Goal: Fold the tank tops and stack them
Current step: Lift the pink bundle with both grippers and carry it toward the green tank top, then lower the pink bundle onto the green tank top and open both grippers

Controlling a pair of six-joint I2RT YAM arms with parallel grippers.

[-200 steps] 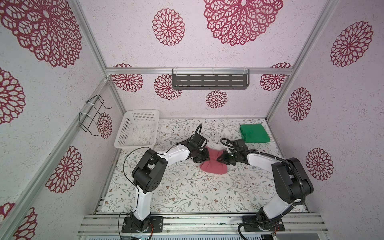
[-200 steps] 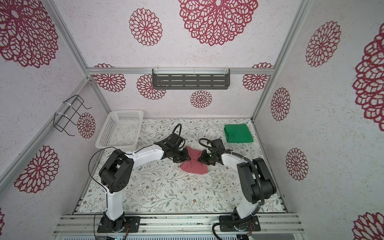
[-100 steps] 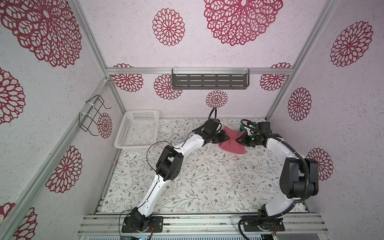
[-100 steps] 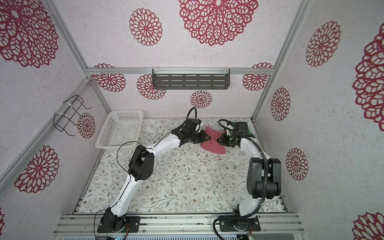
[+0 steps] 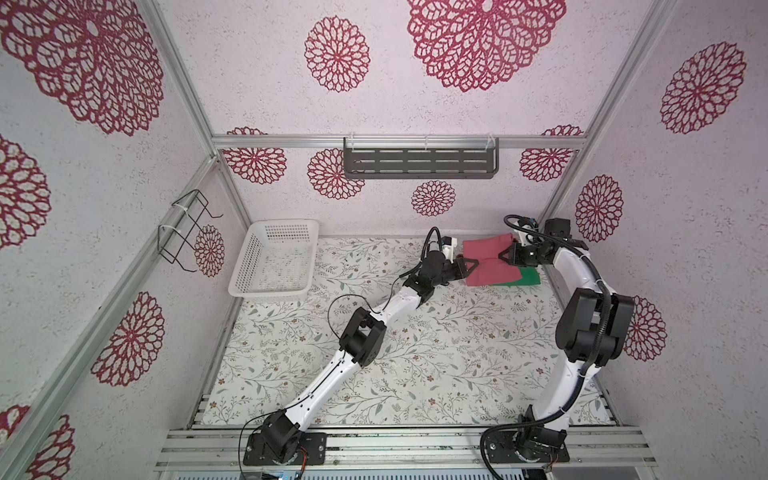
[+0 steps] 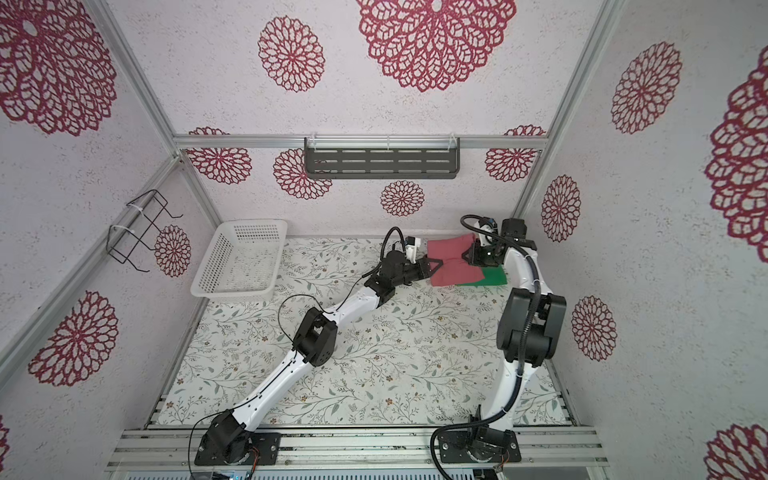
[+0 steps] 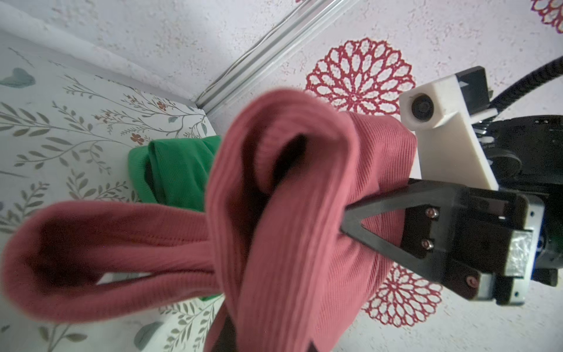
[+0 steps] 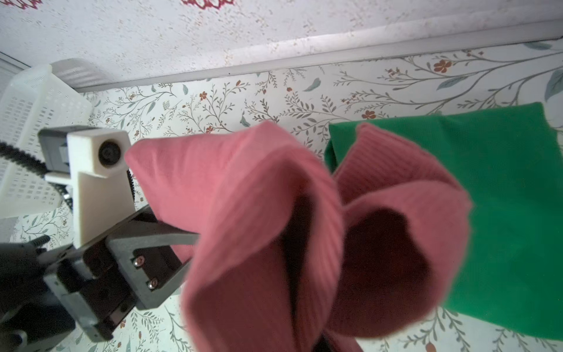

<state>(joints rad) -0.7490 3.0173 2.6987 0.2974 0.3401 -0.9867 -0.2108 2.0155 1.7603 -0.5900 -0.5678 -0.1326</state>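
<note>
left end effector [image 5: 471, 265] and right end effector [image 5: 504, 256] both clamped on opposite sides of pink top [image 5: 487, 274], bunched over folded green top [image 5: 530, 277], bench [image 5: 415, 353] far-right corner.

Both top views are bright and evenly lit by soft, diffuse light. The two arms cast only pale, soft-edged shadows on the floral-patterned worktop [image 5: 436, 353]. The wide lens bends these views towards the edges, so the aluminium frame posts [image 5: 602, 104] splay outward. In both wrist views the dusty pink-red ribbed cloth tank top [image 7: 274, 243] sits very near the lens, soft and smeared along its edges, with its folded hollows deep in shadow. The bright green cloth tank top [image 8: 502, 213] is evenly lit. The white perforated plastic basket [image 8: 27, 122] looks washed out and blurred.
</note>
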